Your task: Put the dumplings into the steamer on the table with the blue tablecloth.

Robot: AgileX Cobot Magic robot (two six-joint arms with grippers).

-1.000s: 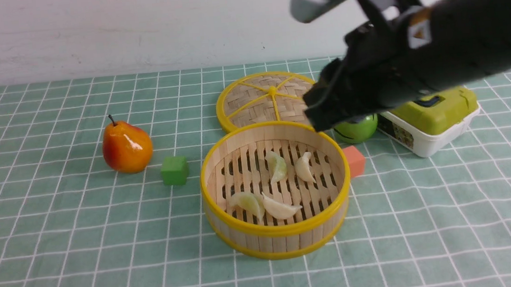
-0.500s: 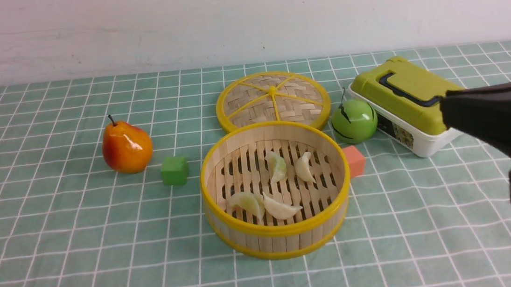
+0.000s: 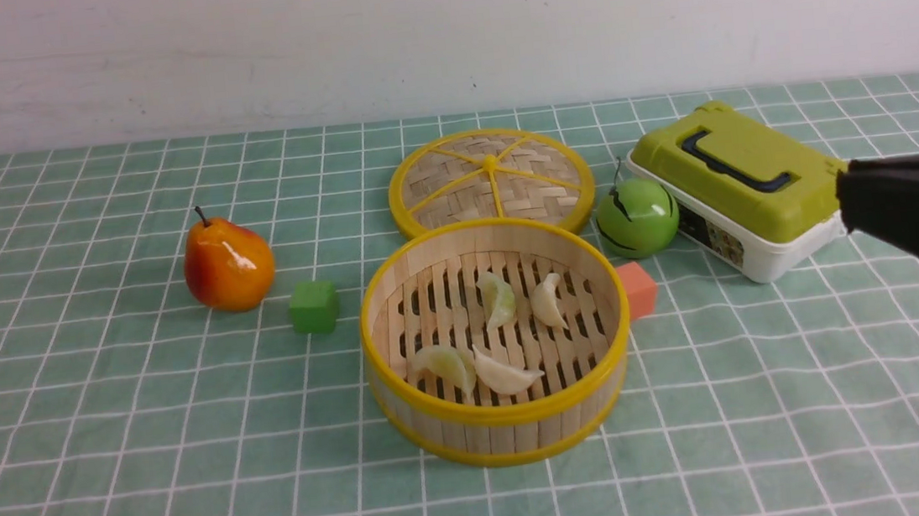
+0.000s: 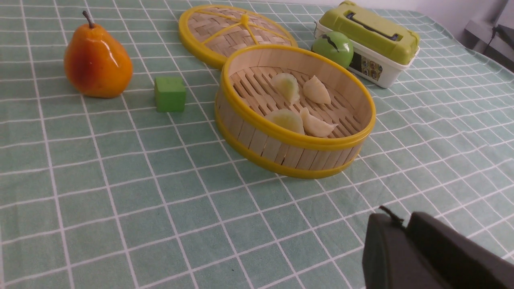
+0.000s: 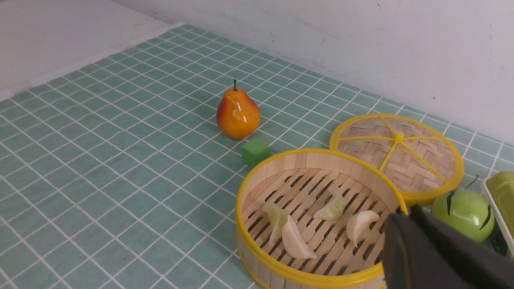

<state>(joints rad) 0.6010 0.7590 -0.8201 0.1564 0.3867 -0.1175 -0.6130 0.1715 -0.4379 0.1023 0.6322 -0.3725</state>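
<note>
The steamer [image 3: 500,412] stands mid-table on the blue tablecloth [image 3: 147,423]. Two cream-white dumplings [image 3: 548,300] [image 3: 504,374] and two pale green dumplings [image 3: 499,296] [image 3: 446,365] lie on its slatted floor. They also show in the left wrist view [image 4: 316,90] and the right wrist view [image 5: 359,224]. My right gripper [image 3: 845,191] is shut and empty at the right edge, well clear of the steamer; in its wrist view [image 5: 403,210] it hovers near the steamer's rim [image 5: 281,269]. My left gripper [image 4: 395,218] is shut and empty, high over the cloth at the front left.
The flat woven lid [image 3: 490,179] lies behind the steamer. A green apple [image 3: 637,218] and a green-lidded white box [image 3: 739,180] sit at the back right. An orange cube [image 3: 638,289] touches the steamer's right side. A green cube [image 3: 314,306] and a pear [image 3: 228,263] sit to the left.
My right arm has pulled away from above the steamer's back right to the right edge of the front view. The dumplings and steamer have not moved.
</note>
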